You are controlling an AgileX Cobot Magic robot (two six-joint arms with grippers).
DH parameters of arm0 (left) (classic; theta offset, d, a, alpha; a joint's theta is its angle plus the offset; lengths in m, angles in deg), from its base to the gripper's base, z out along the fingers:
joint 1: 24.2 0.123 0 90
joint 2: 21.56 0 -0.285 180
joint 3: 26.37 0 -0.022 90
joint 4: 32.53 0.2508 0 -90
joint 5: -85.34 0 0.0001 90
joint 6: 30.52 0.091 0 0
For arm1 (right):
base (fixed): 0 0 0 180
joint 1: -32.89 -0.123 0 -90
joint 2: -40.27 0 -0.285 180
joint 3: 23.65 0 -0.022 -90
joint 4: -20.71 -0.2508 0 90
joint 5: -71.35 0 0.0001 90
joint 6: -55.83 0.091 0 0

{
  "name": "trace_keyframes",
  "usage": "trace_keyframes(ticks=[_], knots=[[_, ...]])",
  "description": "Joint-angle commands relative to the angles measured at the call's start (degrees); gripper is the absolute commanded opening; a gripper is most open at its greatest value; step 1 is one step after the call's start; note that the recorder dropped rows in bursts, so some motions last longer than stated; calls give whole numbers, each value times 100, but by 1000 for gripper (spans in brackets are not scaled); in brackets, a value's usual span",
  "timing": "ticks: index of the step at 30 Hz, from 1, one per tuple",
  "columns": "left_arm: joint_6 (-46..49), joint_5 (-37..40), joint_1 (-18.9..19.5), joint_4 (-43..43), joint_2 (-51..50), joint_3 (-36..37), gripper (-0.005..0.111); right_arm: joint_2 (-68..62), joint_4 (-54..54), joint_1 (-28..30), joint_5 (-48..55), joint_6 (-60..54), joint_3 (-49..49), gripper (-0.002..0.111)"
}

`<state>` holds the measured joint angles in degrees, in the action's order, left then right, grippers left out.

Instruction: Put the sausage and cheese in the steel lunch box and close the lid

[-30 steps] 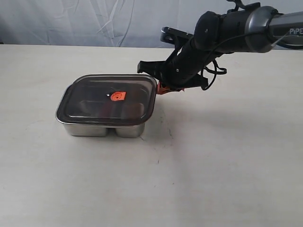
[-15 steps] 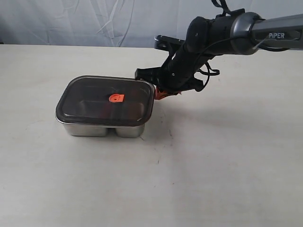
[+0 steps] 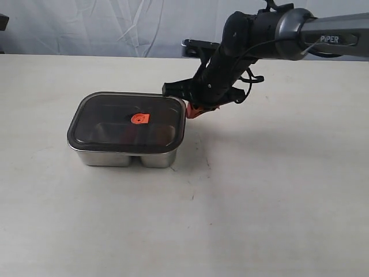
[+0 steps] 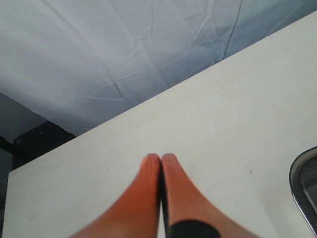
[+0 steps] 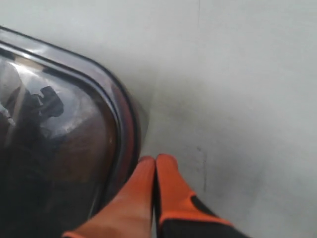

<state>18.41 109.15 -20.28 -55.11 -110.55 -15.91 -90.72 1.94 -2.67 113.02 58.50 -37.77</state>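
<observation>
Lid (image 3: 109, 118) now flat on steel lunch box (image 3: 109, 157)

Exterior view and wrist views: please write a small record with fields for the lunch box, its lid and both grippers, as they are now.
lunch box: shiny rectangular stainless steel, standing on the pale table
lid: dark translucent, orange centre tab, lying on the lunch box
contents: unclear through the lid
right gripper: shut, empty, beside the lid's corner
left gripper: shut, empty, above the table
</observation>
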Motion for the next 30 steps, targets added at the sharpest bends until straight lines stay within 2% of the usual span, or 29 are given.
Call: trace_keyframes(ticks=[1,10,16,19,30], knots=[[-35,-8,13,-89,-39,-9,0,-54,49,8,72,-79,-58,0],[-35,88,13,-646,-297,-9,0,-54,-62,8,13,-356,-96,0],[-35,721,13,-1329,-662,-9,0,-42,967,18,-109,311,-96,0],[-35,1184,13,-1687,-854,-9,0,-31,1078,18,-120,397,-136,0],[10,1516,13,-2364,-1723,-9,0,188,983,18,494,358,-964,0]])
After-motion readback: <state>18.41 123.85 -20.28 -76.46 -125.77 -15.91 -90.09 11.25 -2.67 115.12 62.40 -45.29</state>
